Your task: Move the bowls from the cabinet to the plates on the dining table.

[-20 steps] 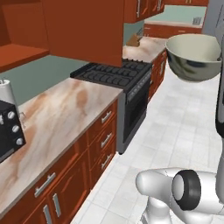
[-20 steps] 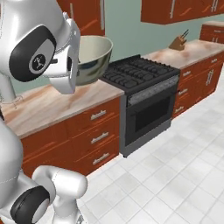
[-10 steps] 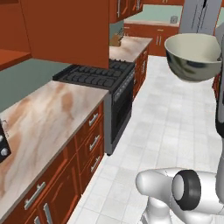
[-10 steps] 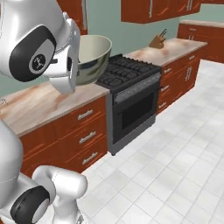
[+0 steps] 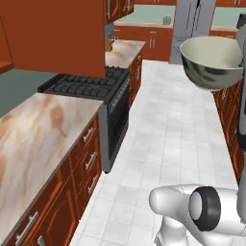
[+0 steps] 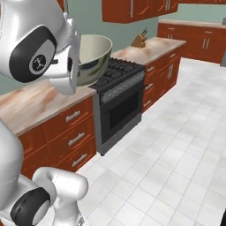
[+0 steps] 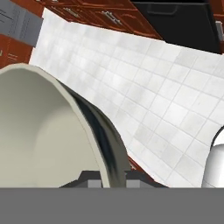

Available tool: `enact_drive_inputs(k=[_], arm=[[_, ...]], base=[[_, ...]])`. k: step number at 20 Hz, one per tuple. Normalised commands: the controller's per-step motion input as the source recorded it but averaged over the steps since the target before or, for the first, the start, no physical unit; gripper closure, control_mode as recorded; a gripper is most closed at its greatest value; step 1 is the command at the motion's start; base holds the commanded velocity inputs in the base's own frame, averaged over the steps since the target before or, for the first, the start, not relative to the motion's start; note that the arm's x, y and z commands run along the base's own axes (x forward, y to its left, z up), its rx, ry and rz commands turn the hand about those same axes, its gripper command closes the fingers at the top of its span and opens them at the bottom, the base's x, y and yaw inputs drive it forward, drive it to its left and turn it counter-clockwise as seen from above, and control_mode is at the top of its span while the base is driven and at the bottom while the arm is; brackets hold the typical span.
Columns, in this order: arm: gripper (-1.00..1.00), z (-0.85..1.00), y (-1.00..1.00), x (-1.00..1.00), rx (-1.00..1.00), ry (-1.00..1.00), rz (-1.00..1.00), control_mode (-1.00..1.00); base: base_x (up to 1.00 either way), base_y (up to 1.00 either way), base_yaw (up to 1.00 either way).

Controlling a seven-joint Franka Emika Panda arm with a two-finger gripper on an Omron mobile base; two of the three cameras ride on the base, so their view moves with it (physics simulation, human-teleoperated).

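Observation:
A cream bowl point(image 5: 211, 62) with a dark pattern outside hangs upright in the air over the white tiled floor. My gripper point(image 7: 109, 177) is shut on the bowl's rim, one fingertip inside and one outside the wall. In the right base view the bowl point(image 6: 93, 56) sits just beyond my white hand, in front of the stove. The bowl point(image 7: 39, 135) takes up the left half of the hand view. A reddish-brown wall cabinet point(image 5: 57, 33) hangs at the upper left, well away from the bowl. The plates and the dining table are out of view.
A marble-topped counter point(image 5: 38, 139) with drawers runs along the left, next to a black stove point(image 5: 89, 86). A white tiled aisle point(image 5: 168, 139) leads on to a grey fridge point(image 5: 192, 21). More low cabinets point(image 6: 185, 44) and a knife block point(image 6: 139, 40) stand at the back.
The whole scene has shifted, so the base has moved: stove and counter slid across both base views. The bowl keeps its place in my gripper.

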Motion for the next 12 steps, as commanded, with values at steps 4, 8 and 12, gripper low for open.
enact_drive_inputs(k=[4, 8, 12], arm=[[1.0, 0.0, 0.0, 0.0, 0.0, 0.0, 0.0, 1.0], [1.0, 0.0, 0.0, 0.0, 0.0, 0.0, 0.0, 1.0], [1.0, 0.0, 0.0, 0.0, 0.0, 0.0, 0.0, 1.0]], base=[[0.0, 0.0, -0.25], [0.0, 0.0, -0.25], [0.0, 0.0, -0.25]])
